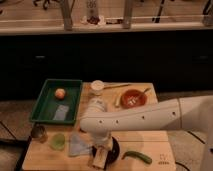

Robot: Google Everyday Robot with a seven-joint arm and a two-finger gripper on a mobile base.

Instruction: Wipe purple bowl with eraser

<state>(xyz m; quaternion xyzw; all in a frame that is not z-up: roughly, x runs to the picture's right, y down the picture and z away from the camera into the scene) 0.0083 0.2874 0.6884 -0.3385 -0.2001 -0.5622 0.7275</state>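
A dark round bowl [114, 148], which I take for the purple bowl, sits near the table's front edge at centre. My gripper [99, 158] points down at the bowl's left rim, at the end of the white arm [140, 118] that reaches in from the right. A pale block shape sits at the gripper's tip. I cannot tell whether it is the eraser or part of the gripper. A grey-blue flat pad [61, 112] lies in the green tray [44, 116] at the left.
An orange ball [60, 93] lies in the tray. On the wooden table [155, 142] are a white cup [97, 86], a red bowl with a spoon [133, 98], a metal can [38, 132], a green cup [58, 141], a blue cloth [78, 144] and a green vegetable [137, 157].
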